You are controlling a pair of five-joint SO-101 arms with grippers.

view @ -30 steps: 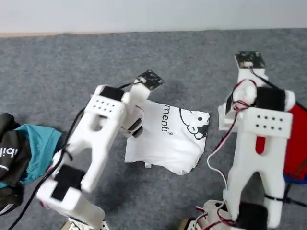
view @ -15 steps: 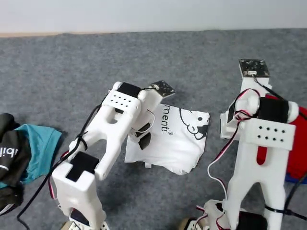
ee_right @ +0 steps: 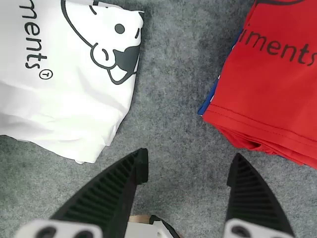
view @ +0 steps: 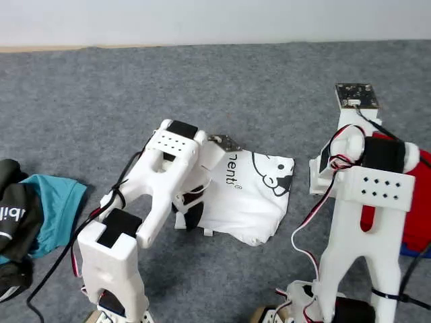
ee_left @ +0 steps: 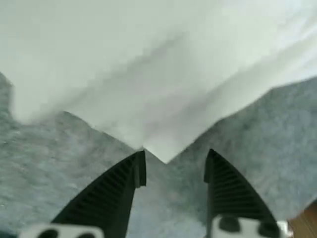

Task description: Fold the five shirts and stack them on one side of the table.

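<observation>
Centrally, on the grey table [view: 87, 108]: one folded white shirt [view: 252, 202] with black print, lying flat. Left gripper [ee_left: 176, 157], fingers apart, low at that shirt's left edge, a cloth corner at the gap between its tips; right gripper [ee_right: 190, 159], fingers apart and empty, above bare table between the white shirt and a red shirt [ee_right: 277, 74] stacked on a blue one [ee_right: 208, 104]. Also, teal shirt [view: 57, 198] and black shirt [view: 13, 222], rumpled, at the table's left edge.

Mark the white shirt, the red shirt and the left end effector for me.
white shirt [ee_right: 64, 99]: right wrist view, plain fabric beside the print.
red shirt [ee_right: 277, 94]: right wrist view, folded top face.
left end effector [ee_left: 175, 166]: left wrist view, midway between its fingertips.
</observation>
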